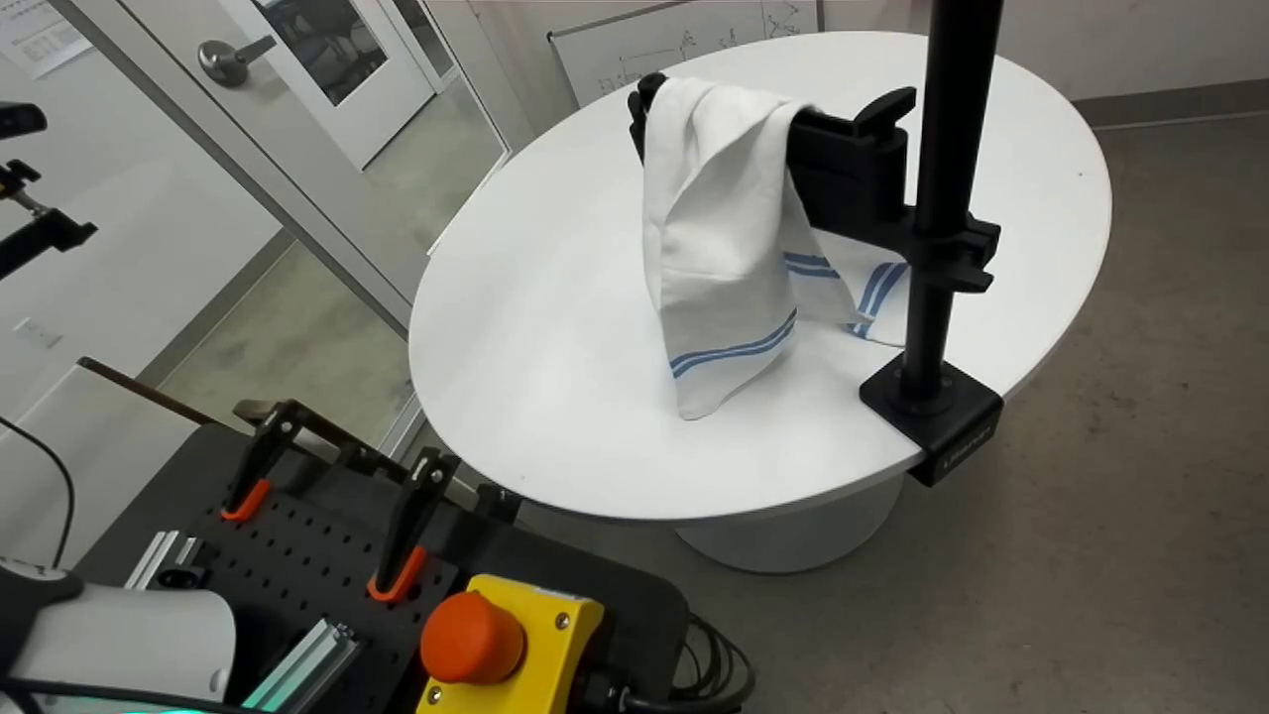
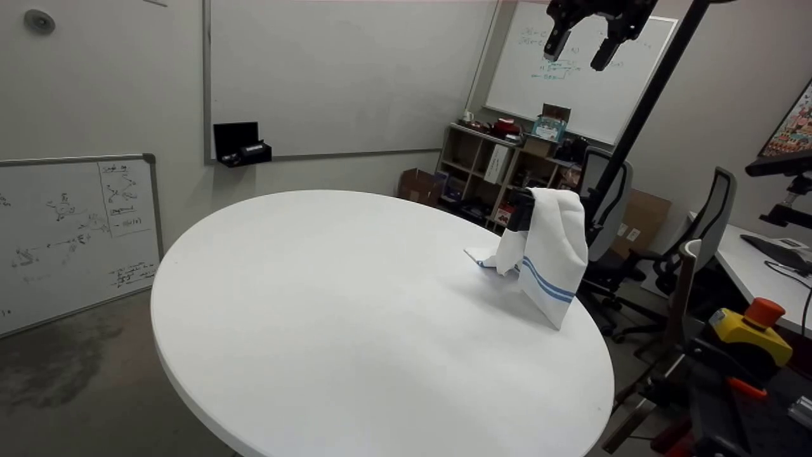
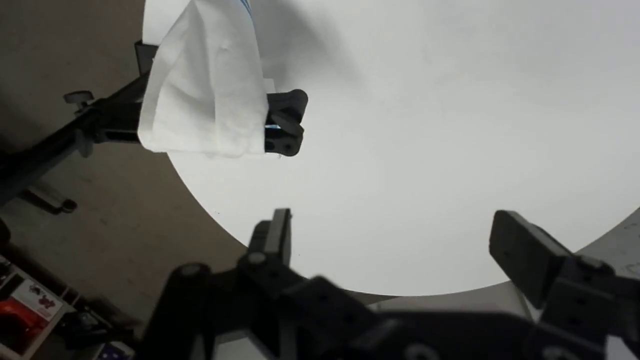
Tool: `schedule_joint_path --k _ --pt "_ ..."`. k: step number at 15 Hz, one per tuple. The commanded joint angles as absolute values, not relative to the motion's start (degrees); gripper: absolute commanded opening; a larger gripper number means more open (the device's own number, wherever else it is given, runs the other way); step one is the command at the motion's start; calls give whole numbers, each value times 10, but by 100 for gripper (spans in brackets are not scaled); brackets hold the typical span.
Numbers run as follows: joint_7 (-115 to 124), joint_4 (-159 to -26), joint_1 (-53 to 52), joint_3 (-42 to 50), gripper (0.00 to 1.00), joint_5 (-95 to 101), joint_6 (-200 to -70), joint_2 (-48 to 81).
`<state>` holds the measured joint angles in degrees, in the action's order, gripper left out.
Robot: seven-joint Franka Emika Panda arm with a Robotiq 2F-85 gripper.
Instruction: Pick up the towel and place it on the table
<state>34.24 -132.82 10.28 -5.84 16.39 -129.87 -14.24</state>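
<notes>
The white towel with blue stripes hangs draped over the black arm of a clamp stand; it shows in both exterior views (image 1: 719,238) (image 2: 555,247) and at the upper left of the wrist view (image 3: 210,95). Its lower ends hang down to the round white table (image 1: 555,327) (image 2: 355,317) (image 3: 425,125), and one striped corner lies on the top. My gripper (image 3: 392,215) is open with nothing between its fingers. In an exterior view it shows at the top edge (image 2: 575,61), high above the table and the towel. The stand's arm is partly hidden under the towel.
The black clamp stand's post (image 1: 950,129) rises from a base (image 1: 932,407) at the table's edge; the post also shows in an exterior view (image 2: 653,101). A black bench with orange-tipped clamps (image 1: 402,535) and a yellow box with a red button (image 1: 506,645) stands beside the table.
</notes>
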Motion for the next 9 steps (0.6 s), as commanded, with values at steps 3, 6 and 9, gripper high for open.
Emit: schedule_joint_path --k 3,6,9 --pt "253 -1285 92 14 100 98 -1334 -62" --pt "148 -1252 91 48 100 3 -1307 -15" --pt "109 -1219 101 70 100 -31 -1283 25"
